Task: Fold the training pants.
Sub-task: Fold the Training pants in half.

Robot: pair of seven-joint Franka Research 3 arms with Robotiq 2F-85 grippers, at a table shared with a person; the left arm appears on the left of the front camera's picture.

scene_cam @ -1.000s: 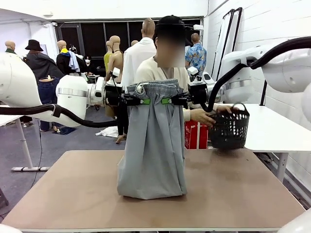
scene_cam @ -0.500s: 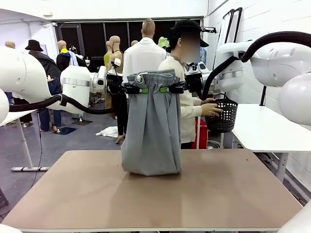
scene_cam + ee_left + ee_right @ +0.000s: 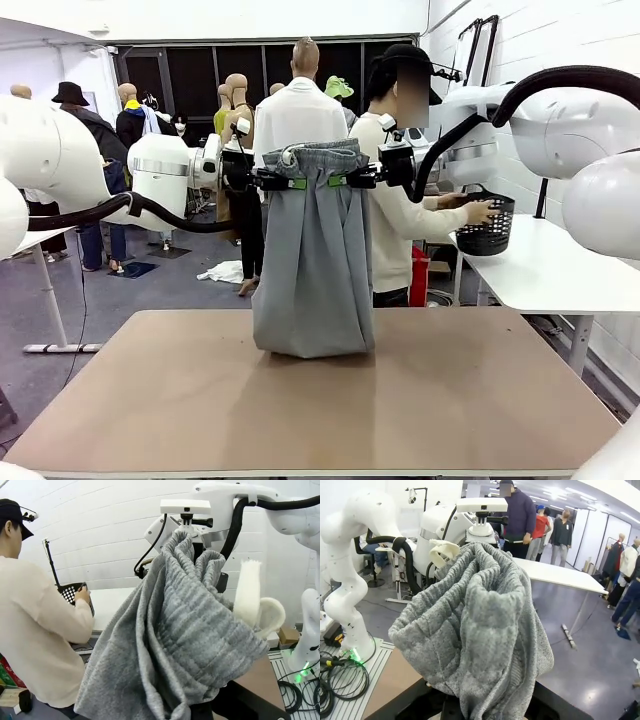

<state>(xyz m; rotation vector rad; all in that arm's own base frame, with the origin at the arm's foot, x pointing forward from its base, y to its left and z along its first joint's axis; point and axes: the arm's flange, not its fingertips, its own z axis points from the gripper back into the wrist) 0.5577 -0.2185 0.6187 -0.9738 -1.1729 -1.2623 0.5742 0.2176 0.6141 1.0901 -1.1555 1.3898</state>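
Note:
The light grey training pants (image 3: 312, 265) hang upright above the table (image 3: 480, 400), held at the gathered waistband by both grippers. My left gripper (image 3: 292, 184) is shut on the waistband's left side and my right gripper (image 3: 340, 182) is shut on its right side. The hem brushes or hovers just over the tabletop. In the left wrist view the bunched waistband (image 3: 185, 620) covers my fingers, with a white drawstring end (image 3: 248, 592) sticking up. In the right wrist view the same grey fabric (image 3: 480, 630) hides my fingers.
A person (image 3: 395, 190) stands behind the table, turned to the right, with a hand on a black basket (image 3: 488, 225) set on a white side table (image 3: 560, 270). The brown tabletop spreads wide on both sides of the pants.
Both grippers have lifted the pants, so the hem has risen off the table. The person has stepped right and set the black basket on the side table.

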